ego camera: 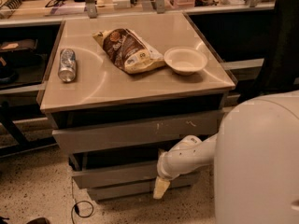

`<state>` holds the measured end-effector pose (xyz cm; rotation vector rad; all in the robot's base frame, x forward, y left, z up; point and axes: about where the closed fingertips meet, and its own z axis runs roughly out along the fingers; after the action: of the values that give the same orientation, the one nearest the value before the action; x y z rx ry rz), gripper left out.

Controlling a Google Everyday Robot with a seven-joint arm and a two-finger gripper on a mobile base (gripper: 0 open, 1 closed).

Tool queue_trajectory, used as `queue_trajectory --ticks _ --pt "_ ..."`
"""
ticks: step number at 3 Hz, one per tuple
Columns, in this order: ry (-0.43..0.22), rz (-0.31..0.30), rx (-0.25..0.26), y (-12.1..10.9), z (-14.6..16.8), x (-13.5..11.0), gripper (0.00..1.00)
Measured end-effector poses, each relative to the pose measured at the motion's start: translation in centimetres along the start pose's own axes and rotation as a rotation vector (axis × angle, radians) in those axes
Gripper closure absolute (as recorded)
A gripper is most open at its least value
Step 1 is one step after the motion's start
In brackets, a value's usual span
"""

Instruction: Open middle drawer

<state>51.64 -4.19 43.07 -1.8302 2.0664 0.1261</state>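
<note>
The cabinet has three grey drawer fronts under its beige top. The middle drawer (117, 175) is a shallow plain panel below the taller scratched top drawer (140, 132) and above the slim bottom front (121, 190). A dark gap shows above the middle front. My gripper (160, 188) hangs from the white arm (187, 155), which reaches in from the right. Its cream tip lies against the right part of the middle drawer's front, overlapping the bottom front.
On the cabinet top (93, 90) lie a silver can (67, 65), a brown snack bag (128, 50) and a white bowl (185, 60). The robot's white body (259, 162) fills the lower right. A black cable (81, 208) lies on the speckled floor. Shelves stand behind.
</note>
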Motion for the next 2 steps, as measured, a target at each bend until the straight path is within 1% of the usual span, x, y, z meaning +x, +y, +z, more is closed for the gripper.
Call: queue_trajectory --ticks 1,2 --pt "0.038 -0.015 -0.041 0.4 2.3 0.5 0.0" --pt "0.067 -0.019 -0.096 1.8 4.2 1.4 0.0"
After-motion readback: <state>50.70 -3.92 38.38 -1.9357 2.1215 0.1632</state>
